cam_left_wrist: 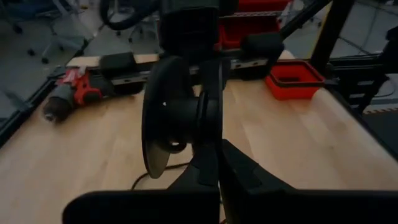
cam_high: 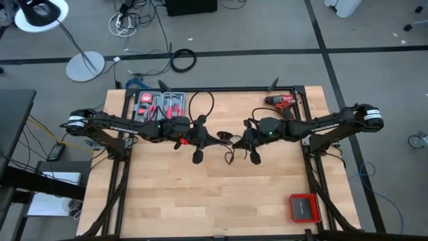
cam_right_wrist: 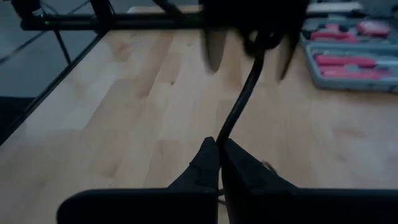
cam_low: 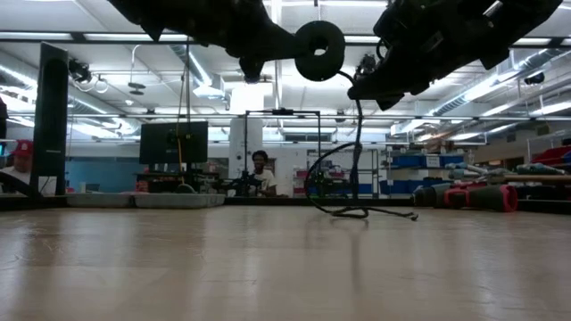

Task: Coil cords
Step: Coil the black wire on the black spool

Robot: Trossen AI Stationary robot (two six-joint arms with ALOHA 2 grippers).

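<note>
Cord stretched between my two end effectors above the table: right end effector and left end effector both pinched shut on it

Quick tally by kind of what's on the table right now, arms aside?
Cords: 1, thin black cord near the table's middle, pinched by the shut right hand and the shut left hand
Drills: 1, red drill
Tool kits: 1, open tool case
Red boxes: 1, red box
Total: 4
</note>
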